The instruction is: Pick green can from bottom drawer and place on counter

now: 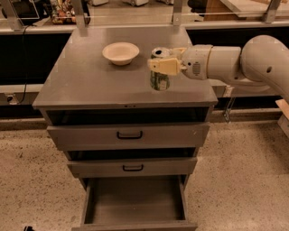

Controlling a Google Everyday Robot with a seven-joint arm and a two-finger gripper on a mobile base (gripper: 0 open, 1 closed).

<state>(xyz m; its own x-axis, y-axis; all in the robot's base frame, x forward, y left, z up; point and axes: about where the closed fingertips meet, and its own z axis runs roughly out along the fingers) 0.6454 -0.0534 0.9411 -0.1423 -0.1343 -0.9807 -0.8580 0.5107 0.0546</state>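
Observation:
The green can (pixel 159 81) stands upright at the right middle of the counter (pixel 95 85), its base at or just above the surface. My gripper (pixel 160 61) reaches in from the right and is opening around the can's upper part, with the cream fingers (pixel 163 66) on either side of it. The silver top (pixel 157 52) shows behind the near finger. The bottom drawer (pixel 135 203) is pulled open at the foot of the cabinet, and nothing shows inside it.
A cream-white bowl (pixel 120 53) sits on the counter, to the left of the can and further back. The two upper drawers (pixel 129 135) with black handles stand slightly ajar. My white arm (pixel 244 63) spans the cabinet's right side. Metal posts (pixel 79 13) rise behind the counter.

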